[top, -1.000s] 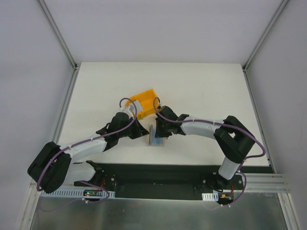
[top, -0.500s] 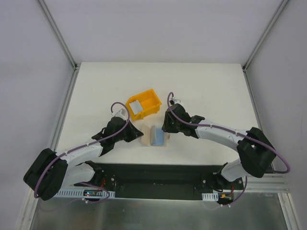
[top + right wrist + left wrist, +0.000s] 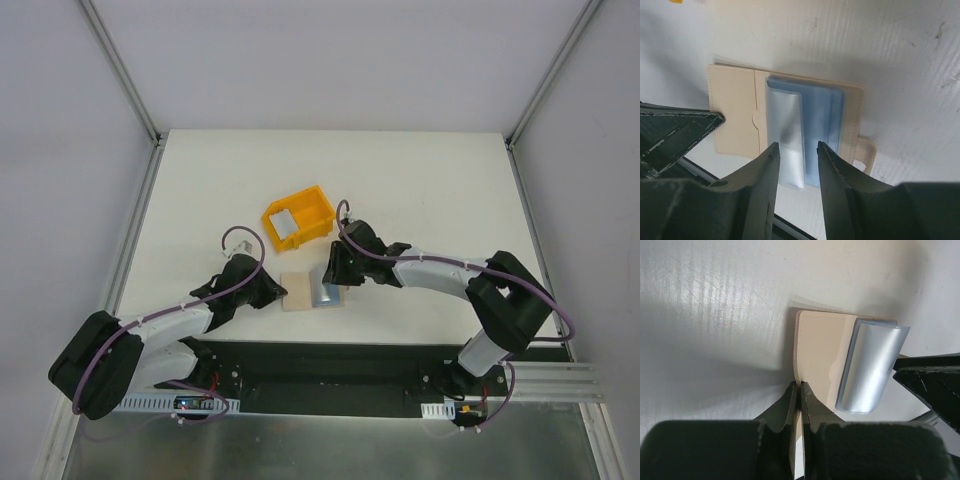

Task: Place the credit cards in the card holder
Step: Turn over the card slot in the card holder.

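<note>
- On the table (image 3: 430,180), near the arm bases: the card holder (image 3: 296,293) is lying open and flat, on the near side of the yellow bin (image 3: 320,212).
- Plastic sleeves (image 3: 805,125): resting stacked on the holder's right half, the silvery top one curling upward.
- Left gripper (image 3: 799,390): pinching the holder's left edge, jaws clenched.
- Right gripper (image 3: 796,152): hovering over the sleeves, jaws spread, grasping nothing.
</note>
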Action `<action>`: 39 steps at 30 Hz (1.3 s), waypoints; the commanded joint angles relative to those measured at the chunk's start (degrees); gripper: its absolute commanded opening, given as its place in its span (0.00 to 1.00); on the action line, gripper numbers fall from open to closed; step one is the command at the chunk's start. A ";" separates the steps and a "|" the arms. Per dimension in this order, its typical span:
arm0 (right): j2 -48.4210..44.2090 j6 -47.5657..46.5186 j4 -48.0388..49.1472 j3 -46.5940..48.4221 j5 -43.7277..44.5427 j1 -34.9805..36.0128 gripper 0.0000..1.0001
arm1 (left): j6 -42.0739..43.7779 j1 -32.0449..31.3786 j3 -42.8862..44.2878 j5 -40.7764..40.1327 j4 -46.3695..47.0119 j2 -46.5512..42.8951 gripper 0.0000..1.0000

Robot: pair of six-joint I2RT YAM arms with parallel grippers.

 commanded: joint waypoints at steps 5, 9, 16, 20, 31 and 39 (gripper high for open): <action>2.69 0.92 -0.90 1.75 -3.08 0.42 0.39 | -0.44 0.21 -0.02 -0.83 -0.23 1.79 0.00; 4.01 0.92 -1.61 2.36 -3.17 0.68 0.39 | -0.35 0.29 -0.02 -0.48 -0.05 1.88 0.00; 8.32 0.91 -1.00 5.44 -8.00 0.77 0.39 | -0.44 0.20 -0.20 -0.48 0.48 1.97 0.00; 10.52 0.83 0.32 7.55 -10.73 1.12 0.39 | -0.70 0.29 -0.11 0.04 0.91 3.20 0.00; 10.88 0.30 12.27 12.21 -23.83 3.06 0.39 | -3.33 0.82 -1.69 0.84 3.55 5.57 0.00; -1.60 -5.50 3.23 6.42 -5.66 2.18 0.41 | -3.07 1.17 -2.22 0.40 3.11 3.99 0.00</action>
